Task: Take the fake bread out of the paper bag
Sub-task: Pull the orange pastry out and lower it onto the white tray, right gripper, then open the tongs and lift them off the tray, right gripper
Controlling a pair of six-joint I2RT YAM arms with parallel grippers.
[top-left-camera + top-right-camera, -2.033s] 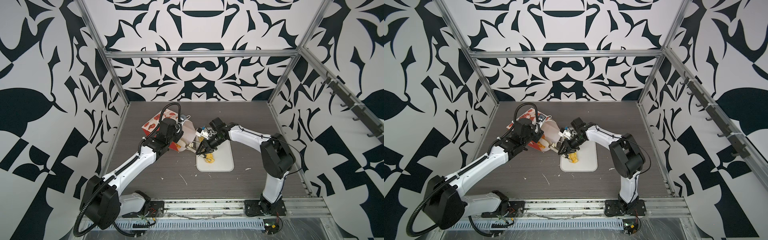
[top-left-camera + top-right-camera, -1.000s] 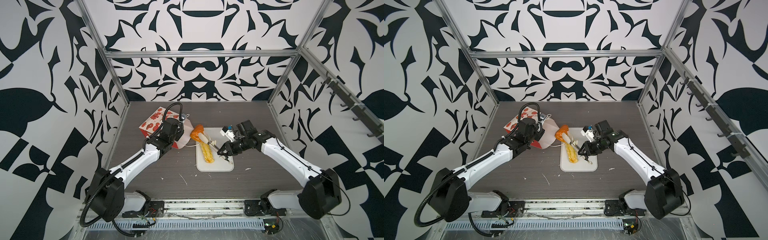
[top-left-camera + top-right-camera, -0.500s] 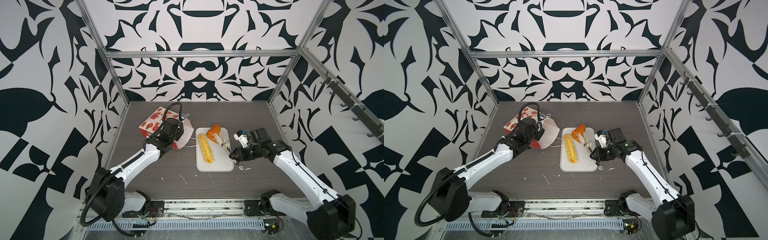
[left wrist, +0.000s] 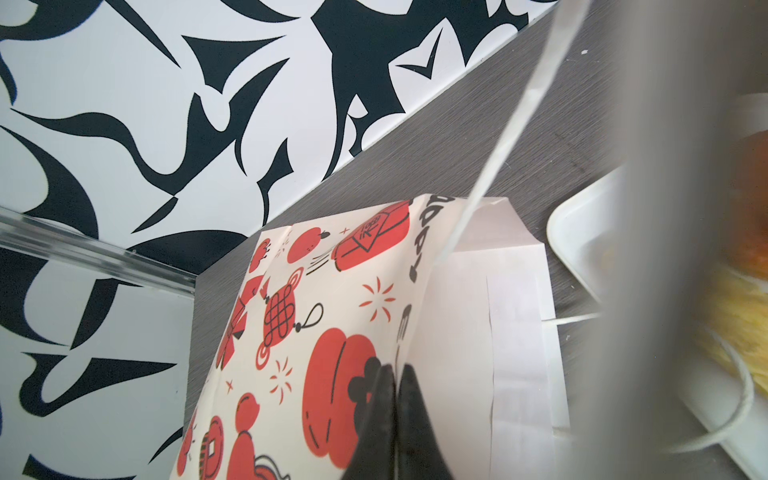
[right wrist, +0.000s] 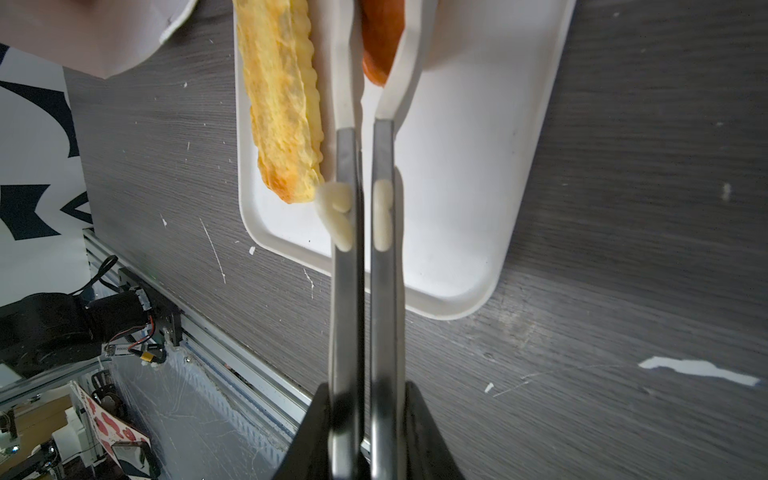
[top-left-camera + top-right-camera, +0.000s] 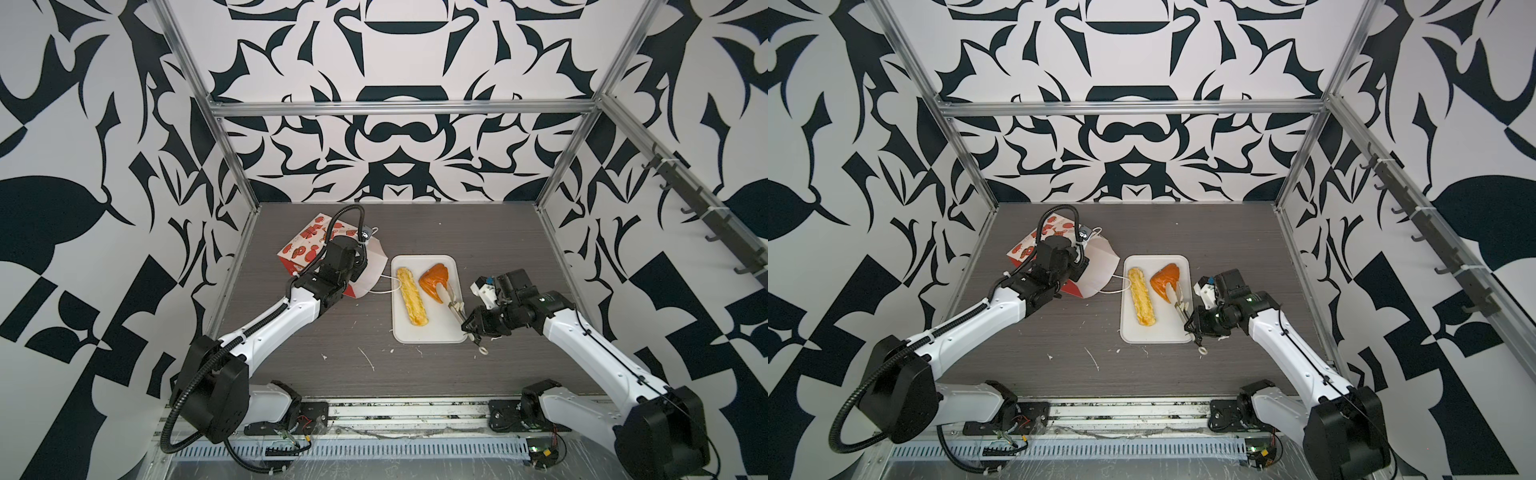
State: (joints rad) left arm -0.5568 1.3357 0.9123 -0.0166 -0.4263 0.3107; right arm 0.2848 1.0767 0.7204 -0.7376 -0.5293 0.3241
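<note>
tongs (image 6: 455, 309) cross right tray (image 6: 440, 330) rim, gripping triangular bread (image 6: 432, 277); open table (image 6: 513, 249) beyond.

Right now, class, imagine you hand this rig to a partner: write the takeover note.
Left end effector: shut on the rim of the paper bag, which lies on its side beside the tray.
Right end effector: shut on tongs, which grip the triangular piece over the tray.
Done: long stick lies on the tray.
To do: release the triangular piece; the bag's inside is hidden, so check it for more bread.
</note>
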